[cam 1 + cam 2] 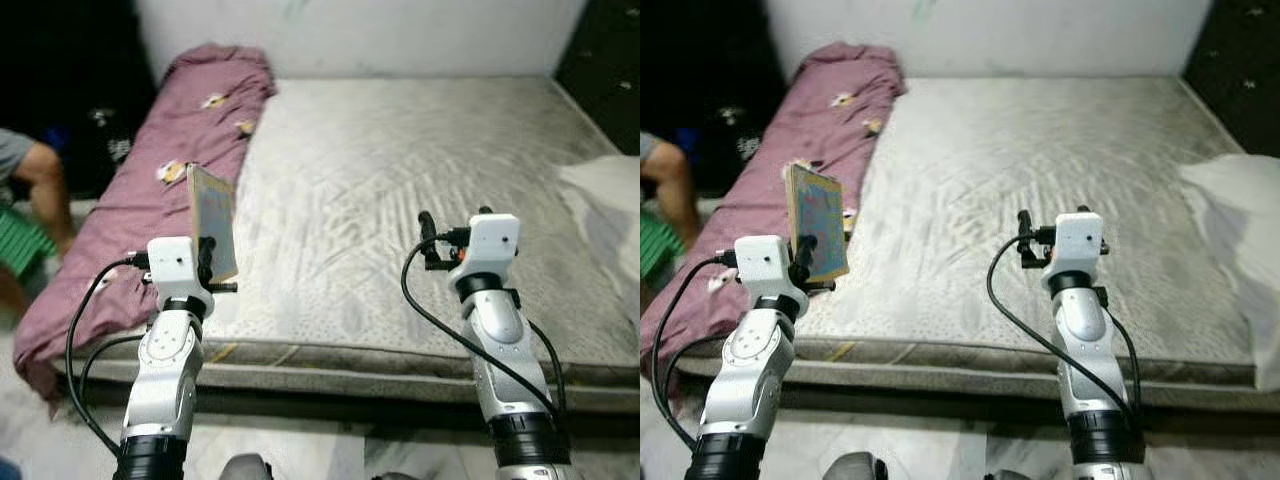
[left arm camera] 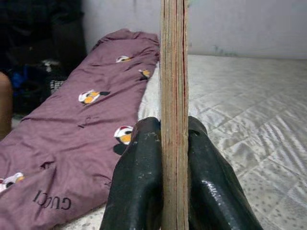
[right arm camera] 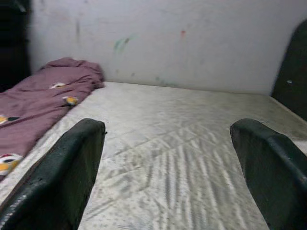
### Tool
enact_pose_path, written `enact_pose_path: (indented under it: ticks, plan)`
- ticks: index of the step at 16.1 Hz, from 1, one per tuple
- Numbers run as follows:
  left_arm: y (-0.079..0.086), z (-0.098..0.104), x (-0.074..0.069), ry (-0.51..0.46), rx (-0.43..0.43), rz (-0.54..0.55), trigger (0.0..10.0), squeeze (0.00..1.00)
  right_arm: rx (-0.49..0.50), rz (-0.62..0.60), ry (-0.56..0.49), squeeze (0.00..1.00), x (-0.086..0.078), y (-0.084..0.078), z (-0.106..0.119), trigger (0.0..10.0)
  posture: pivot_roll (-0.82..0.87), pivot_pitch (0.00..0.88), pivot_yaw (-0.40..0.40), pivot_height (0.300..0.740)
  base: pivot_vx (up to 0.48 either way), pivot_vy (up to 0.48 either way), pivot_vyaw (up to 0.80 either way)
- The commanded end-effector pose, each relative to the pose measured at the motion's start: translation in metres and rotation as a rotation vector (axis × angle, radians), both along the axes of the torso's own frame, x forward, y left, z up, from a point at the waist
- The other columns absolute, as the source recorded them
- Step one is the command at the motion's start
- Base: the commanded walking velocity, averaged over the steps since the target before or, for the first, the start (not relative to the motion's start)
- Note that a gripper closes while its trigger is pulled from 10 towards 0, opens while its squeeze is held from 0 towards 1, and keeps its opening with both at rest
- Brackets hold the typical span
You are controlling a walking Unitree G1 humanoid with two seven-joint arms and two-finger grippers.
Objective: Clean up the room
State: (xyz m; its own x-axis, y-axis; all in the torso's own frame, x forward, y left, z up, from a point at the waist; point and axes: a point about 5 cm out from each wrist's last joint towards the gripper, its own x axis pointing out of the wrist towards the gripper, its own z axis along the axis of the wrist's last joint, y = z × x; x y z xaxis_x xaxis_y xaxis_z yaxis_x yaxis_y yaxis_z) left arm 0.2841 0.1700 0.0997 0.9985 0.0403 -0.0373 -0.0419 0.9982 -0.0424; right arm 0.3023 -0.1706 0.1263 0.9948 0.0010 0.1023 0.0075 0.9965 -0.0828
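Your left hand (image 1: 207, 262) is clamped on a thin book (image 1: 214, 222), both fingers (image 2: 136, 182) pressed flat against its covers; it stands upright, edge-on to the wrist camera, held over the near left part of the mattress (image 1: 400, 190). The cover is colourful, but you cannot read any title on it. Your right hand (image 1: 428, 240) is raised over the near edge of the mattress with its fingers (image 3: 62, 177) spread wide and nothing between them. A mauve blanket (image 1: 150, 200) lies bunched along the mattress's left side, printed with small cartoon figures and the word "GUCCI" (image 2: 52, 201), seen upside down near its end. A white sheet (image 1: 605, 215) lies at the right edge. A person's leg (image 1: 40, 190) shows at far left.
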Motion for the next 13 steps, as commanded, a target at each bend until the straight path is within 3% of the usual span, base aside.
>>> enact_pose_path:
  ticks: [1,4,8,13]
  plan:
    - [0.002,0.011,0.003,-0.062,0.012,-0.001,10.0,0.00,0.008,-0.001,-0.005,0.00,0.002,0.000,0.002,10.0,-0.01,0.000,0.035,0.740,0.000,0.000,0.00]
    - [0.001,0.015,0.004,-0.092,0.063,-0.040,10.0,0.00,-0.005,0.001,-0.017,0.00,0.004,0.002,0.006,10.0,-0.01,0.000,0.032,0.740,0.000,0.000,0.00]
    - [0.001,0.013,-0.002,-0.071,0.039,-0.034,10.0,0.00,0.008,0.007,-0.006,0.00,0.000,0.005,0.002,10.0,-0.01,0.000,0.042,0.740,0.000,0.000,0.00]
    - [-0.001,0.010,-0.003,-0.065,0.024,-0.041,10.0,0.00,-0.018,0.002,0.016,0.00,-0.003,0.000,-0.005,10.0,-0.01,0.000,0.034,0.740,0.000,-0.437,0.00]
